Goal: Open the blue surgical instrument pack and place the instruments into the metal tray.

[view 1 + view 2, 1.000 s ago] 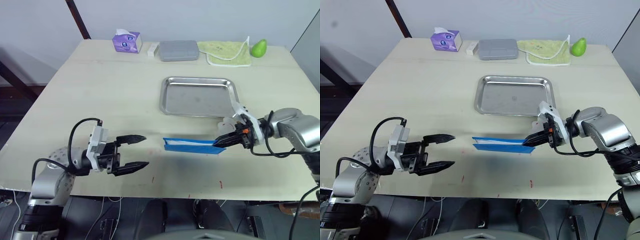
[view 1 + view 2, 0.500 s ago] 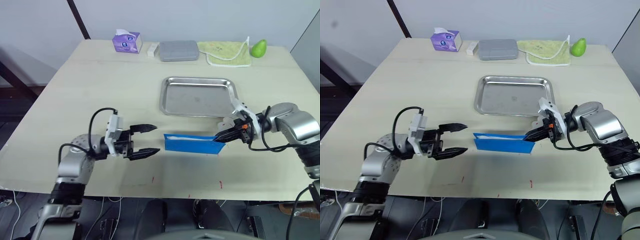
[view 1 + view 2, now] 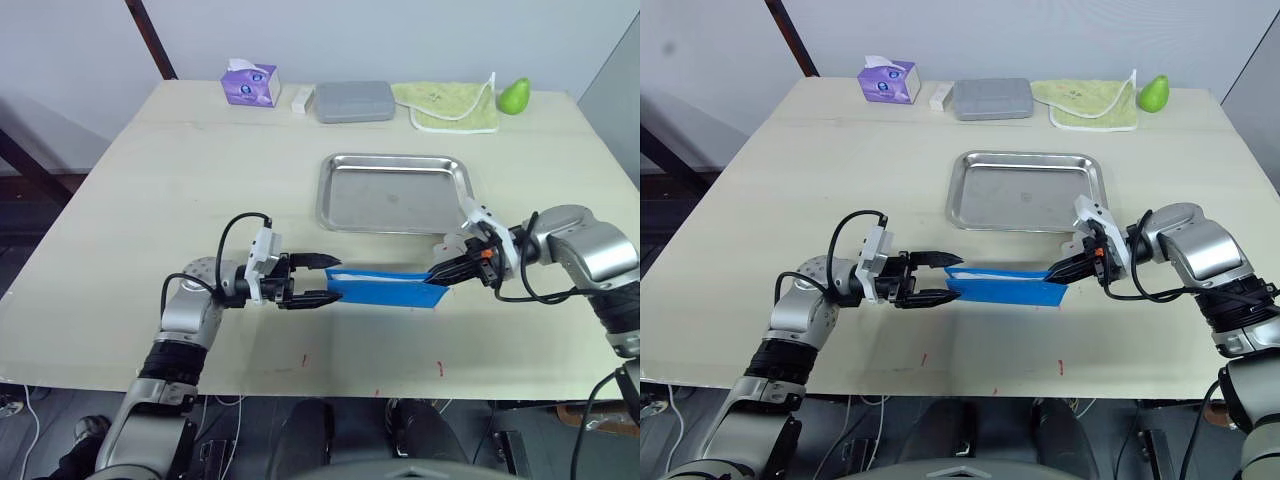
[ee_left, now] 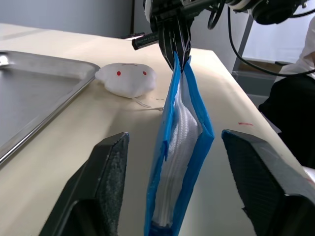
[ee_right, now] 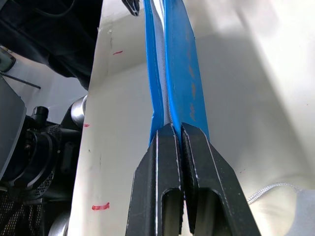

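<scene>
Right end effector (image 3: 447, 273) pinches blue surgical instrument pack (image 3: 385, 290) on edge, just in front of empty metal tray (image 3: 396, 193); left end effector (image 3: 328, 279) spread wide astride far end, ready to peel.

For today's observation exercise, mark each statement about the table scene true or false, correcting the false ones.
1. The right tool is shut on the bright blue flat surgical pack. True.
2. The shiny rectangular steel tray holds several instruments. False: it holds none.
3. The left tool is open, its fingers either side of the pack's end. True.
4. The purple tissue box stands inside the tray. False: it stands at the table's far edge.
5. The pack lies flat, unfolded. False: it stands on edge.
</scene>
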